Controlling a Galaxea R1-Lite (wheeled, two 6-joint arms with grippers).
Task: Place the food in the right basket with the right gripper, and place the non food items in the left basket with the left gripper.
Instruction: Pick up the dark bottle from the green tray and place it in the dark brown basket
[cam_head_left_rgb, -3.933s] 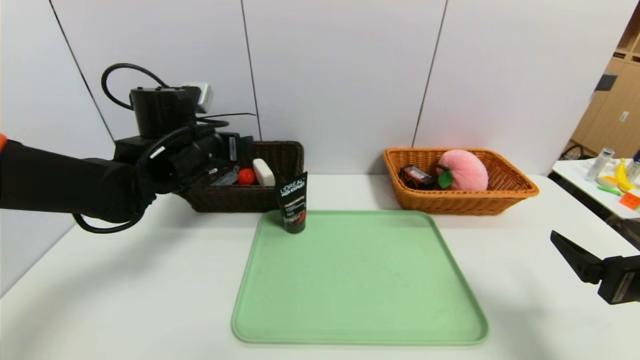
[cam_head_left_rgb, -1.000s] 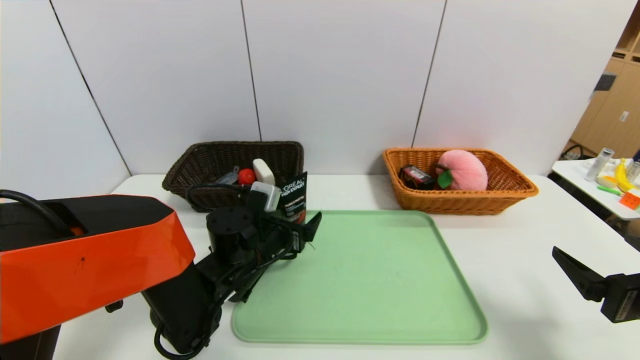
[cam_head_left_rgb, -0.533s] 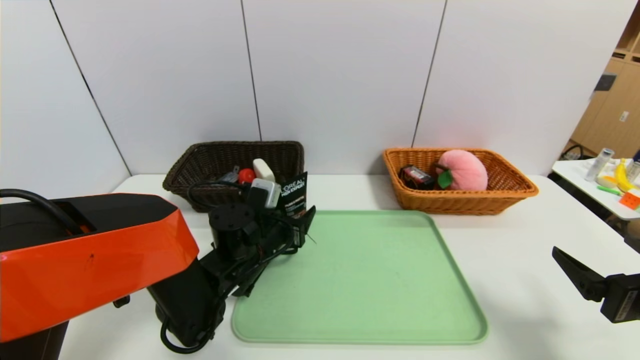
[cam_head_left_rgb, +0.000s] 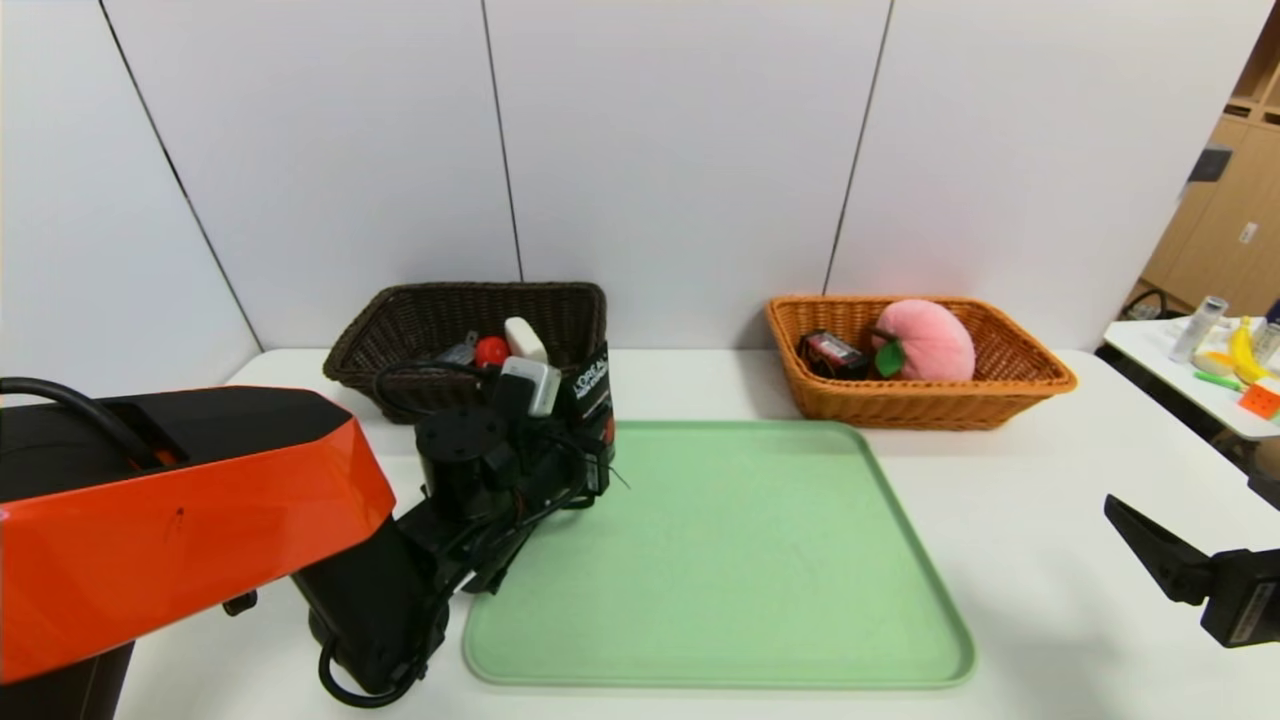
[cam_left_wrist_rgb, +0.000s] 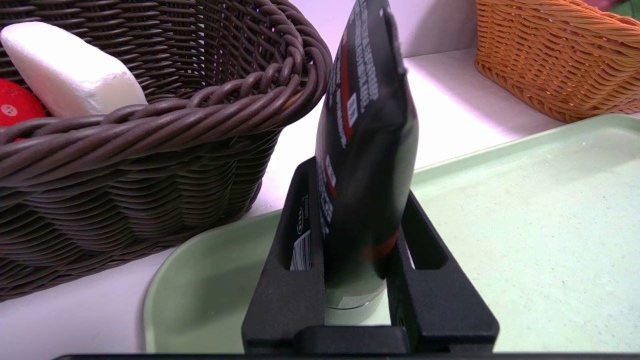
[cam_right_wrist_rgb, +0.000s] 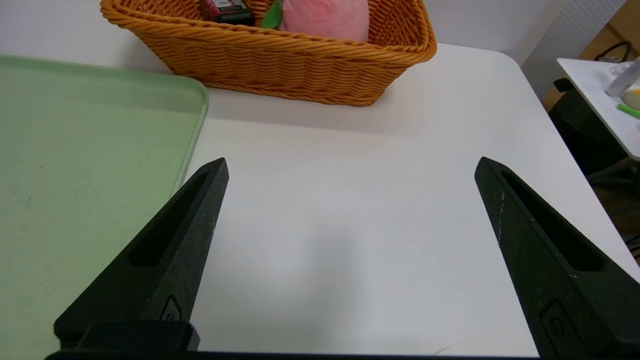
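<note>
A black L'Oreal tube (cam_head_left_rgb: 592, 392) stands cap-down at the far left corner of the green tray (cam_head_left_rgb: 740, 560). My left gripper (cam_head_left_rgb: 598, 462) is shut on the tube's lower part; in the left wrist view the tube (cam_left_wrist_rgb: 367, 150) sits pinched between both fingers (cam_left_wrist_rgb: 292, 250), and it is turned edge-on. The dark left basket (cam_head_left_rgb: 400, 340) behind it holds a white block (cam_head_left_rgb: 525, 340) and a red ball (cam_head_left_rgb: 491, 351). The orange right basket (cam_head_left_rgb: 1000, 385) holds a pink plush peach (cam_head_left_rgb: 930, 338) and a dark packet (cam_head_left_rgb: 830, 352). My right gripper (cam_right_wrist_rgb: 350, 170) is open and empty over the table at the right.
A side table (cam_head_left_rgb: 1200, 380) at the far right carries a banana and small items. The dark basket's rim (cam_left_wrist_rgb: 175, 120) is close beside the tube. The orange basket (cam_right_wrist_rgb: 270, 55) is ahead of the right gripper.
The left arm swung from over the dark basket down to the tray corner. Its fingers have closed on the tube, which has turned edge-on. The right arm has dipped slightly.
</note>
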